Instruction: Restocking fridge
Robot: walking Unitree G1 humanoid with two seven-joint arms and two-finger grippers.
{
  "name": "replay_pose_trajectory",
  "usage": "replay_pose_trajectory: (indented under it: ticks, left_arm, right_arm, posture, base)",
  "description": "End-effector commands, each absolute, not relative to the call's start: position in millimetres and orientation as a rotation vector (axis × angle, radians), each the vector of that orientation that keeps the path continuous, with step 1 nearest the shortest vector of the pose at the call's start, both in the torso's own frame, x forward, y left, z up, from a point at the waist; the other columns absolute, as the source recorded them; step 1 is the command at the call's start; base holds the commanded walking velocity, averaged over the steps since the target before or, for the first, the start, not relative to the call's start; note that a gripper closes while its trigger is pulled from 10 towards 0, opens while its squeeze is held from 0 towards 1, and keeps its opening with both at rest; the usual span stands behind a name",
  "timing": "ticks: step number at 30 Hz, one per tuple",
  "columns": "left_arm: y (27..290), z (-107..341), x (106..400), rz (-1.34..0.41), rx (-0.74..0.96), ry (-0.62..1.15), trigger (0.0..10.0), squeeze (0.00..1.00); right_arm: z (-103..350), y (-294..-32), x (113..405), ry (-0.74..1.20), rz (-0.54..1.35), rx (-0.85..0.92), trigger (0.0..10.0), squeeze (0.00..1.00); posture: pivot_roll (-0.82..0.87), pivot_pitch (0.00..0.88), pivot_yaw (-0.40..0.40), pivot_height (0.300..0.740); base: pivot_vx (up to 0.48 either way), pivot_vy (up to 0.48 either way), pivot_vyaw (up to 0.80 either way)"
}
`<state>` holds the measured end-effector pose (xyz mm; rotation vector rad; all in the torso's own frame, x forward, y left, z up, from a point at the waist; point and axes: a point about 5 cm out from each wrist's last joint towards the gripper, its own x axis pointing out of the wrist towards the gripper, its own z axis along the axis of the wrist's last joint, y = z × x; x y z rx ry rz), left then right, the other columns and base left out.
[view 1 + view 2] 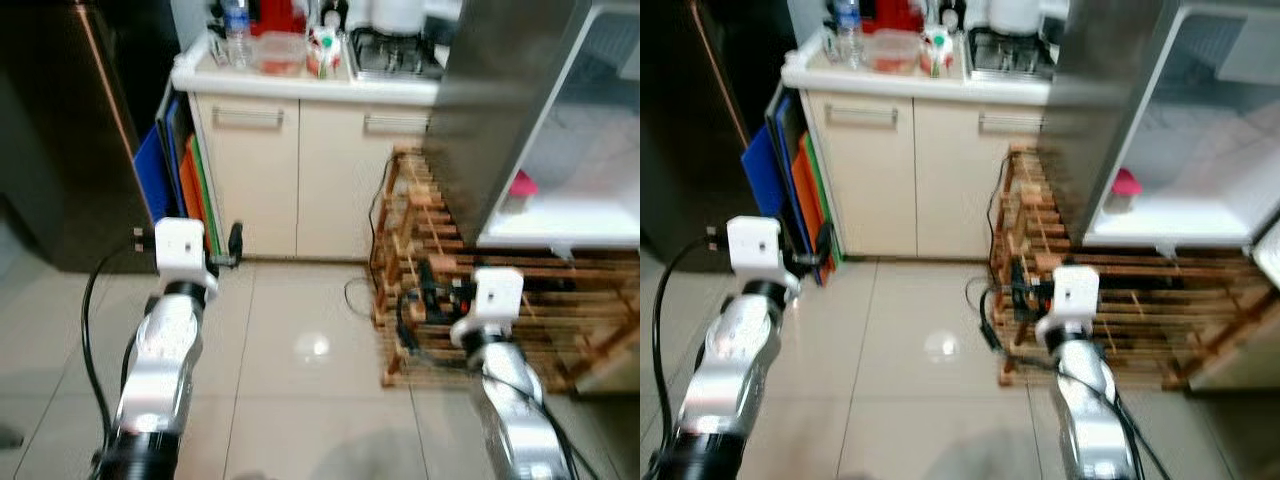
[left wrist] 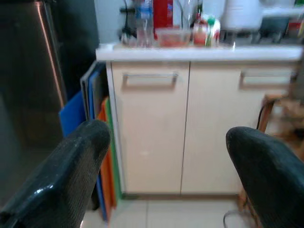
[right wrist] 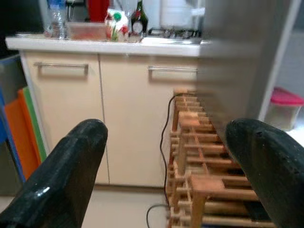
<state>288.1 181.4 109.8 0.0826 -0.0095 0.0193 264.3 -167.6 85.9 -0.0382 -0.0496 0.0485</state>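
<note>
Kitchen floor position, both arms raised in front of me.

Left gripper (image 2: 166, 180): I see its two black fingers spread wide, nothing between them, pointed at the cream cabinet (image 1: 300, 170) with two bar handles.

Right gripper (image 3: 166, 180): fingers likewise spread apart and empty, pointed toward the wooden rack (image 1: 480, 290) and the cabinet behind it.

Fridge (image 1: 560, 130): I find it on my right, grey door (image 1: 500, 100) swung open, white interior shelf (image 1: 560, 225) visible. One container with a pink lid (image 3: 285, 107) sits on that shelf near the door edge.

Counter (image 1: 300, 85) above the cabinet: clear plastic bottle (image 1: 236, 30), clear tub with reddish contents (image 1: 280, 52), a carton (image 3: 116, 24), a dark glass bottle (image 3: 138, 20), a red item at the back (image 2: 163, 14), a white pot (image 2: 242, 14) on the stove (image 1: 395, 60). Too blurred for me to read labels.

Beside the cabinet's left end: blue, orange and green boards (image 1: 180, 185) standing on edge against a dark tall appliance (image 1: 60, 130).

Floor (image 1: 300, 380): pale tiles, a black cable (image 1: 360, 290) trailing from the rack.
</note>
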Motion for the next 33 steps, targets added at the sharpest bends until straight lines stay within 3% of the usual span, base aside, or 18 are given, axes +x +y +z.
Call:
replay_pose_trajectory:
  ticks: [1, 6, 19, 33]
  left_arm:
    - [180.5, 114.1, 292.1, 0.015, 0.098, -0.026, 10.0, 0.00]
    - [173.7, 122.7, 295.2, -0.026, 0.127, -0.091, 10.0, 0.00]
    - [171.5, 137.9, 318.3, -0.039, 0.137, -0.123, 10.0, 0.00]
    - [160.6, 135.0, 322.1, -0.092, 0.171, -0.119, 10.0, 0.00]
  right_arm:
    - [93.1, -166.1, 268.3, -0.094, 0.044, -0.047, 10.0, 0.00]
    - [110.1, -165.0, 274.4, -0.189, 0.002, -0.050, 10.0, 0.00]
    - [109.1, -155.4, 289.4, -0.174, -0.002, -0.028, 10.0, 0.00]
    - [110.3, -154.9, 295.8, -0.175, -0.008, -0.037, 10.0, 0.00]
  posture:
    - [-0.03, 0.000, -0.005, 0.740]
    - [-0.04, 0.000, 0.007, 0.740]
    - [-0.02, 0.000, 0.016, 0.740]
    - [-0.04, 0.000, 0.029, 0.740]
  base:
    - [0.442, 0.000, 0.00]
    - [0.446, 0.000, 0.00]
    - [0.447, 0.000, 0.00]
    - [0.467, 0.000, 0.00]
